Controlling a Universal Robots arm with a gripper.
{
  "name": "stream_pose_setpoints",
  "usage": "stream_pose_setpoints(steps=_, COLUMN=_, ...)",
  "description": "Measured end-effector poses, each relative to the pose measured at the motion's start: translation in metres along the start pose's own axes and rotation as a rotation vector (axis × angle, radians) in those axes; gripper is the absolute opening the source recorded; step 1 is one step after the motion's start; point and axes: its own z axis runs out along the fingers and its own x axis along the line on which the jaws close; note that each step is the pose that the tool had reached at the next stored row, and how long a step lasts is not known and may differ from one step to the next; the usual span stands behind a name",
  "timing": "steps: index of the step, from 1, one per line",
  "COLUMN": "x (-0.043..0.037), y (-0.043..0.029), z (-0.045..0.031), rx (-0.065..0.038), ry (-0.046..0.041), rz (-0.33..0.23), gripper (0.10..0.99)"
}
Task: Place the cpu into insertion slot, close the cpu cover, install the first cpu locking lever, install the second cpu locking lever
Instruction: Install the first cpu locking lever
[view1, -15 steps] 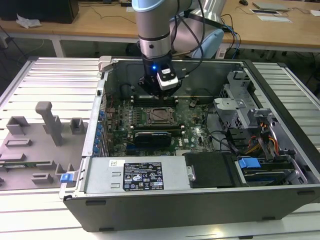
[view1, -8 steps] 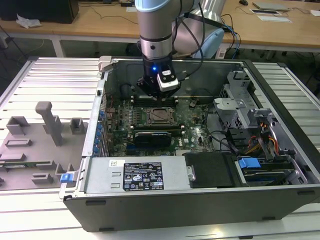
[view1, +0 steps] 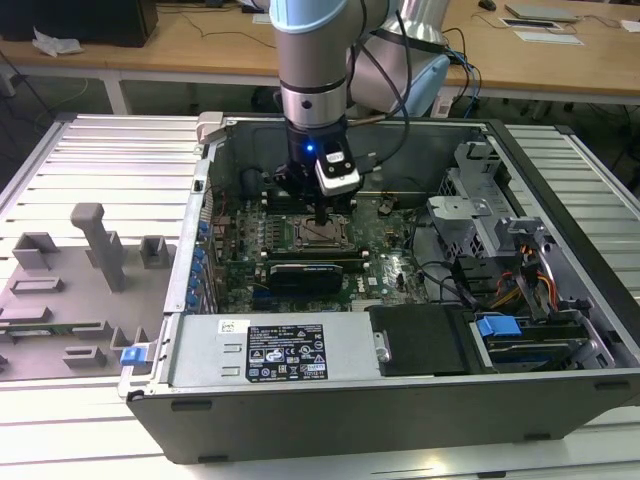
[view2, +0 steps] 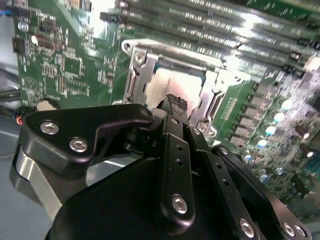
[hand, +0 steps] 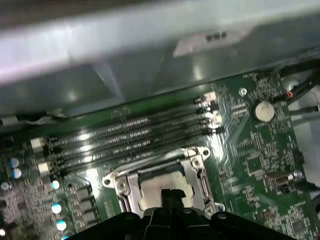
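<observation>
Ribbed metal surface (view1: 90, 150) under open computer case (view1: 400, 400), hand (hand: 168, 196) clenched with fingertips together, pressing the cpu (hand: 160, 184) directly beneath, cover (hand: 192, 172) framing it.

My arm (view1: 312, 60) comes straight down from the top centre of the exterior view, wrist vertical, a blue light glowing on its front. The gripper (view1: 320, 215) sits just above mid-frame, pointing down. In both wrist views I see its black fingers (view2: 172, 107) pressed together at the tips, linkages folded in.
</observation>
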Motion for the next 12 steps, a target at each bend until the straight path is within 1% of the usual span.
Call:
stream_pose_setpoints(steps=5, x=-0.0017, y=-0.0062, z=0.0001, rx=0.003, ry=-0.0010, rz=0.000, gripper=0.106)
stream_pose_setpoints(steps=8, x=-0.0019, y=-0.0068, z=0.0002, rx=0.007, ry=-0.0021, rz=-0.001, gripper=0.106)
stream_pose_setpoints(steps=10, x=-0.0019, y=-0.0068, z=0.0001, rx=0.015, ry=-0.0045, rz=-0.020, gripper=0.106)
stream_pose_setpoints(steps=11, x=-0.0019, y=-0.0069, z=0.0001, rx=0.018, ry=-0.0056, rz=-0.046, gripper=0.106)
stream_pose_setpoints(steps=12, x=-0.0019, y=-0.0069, z=0.0001, rx=0.017, ry=-0.0058, rz=-0.074, gripper=0.106)
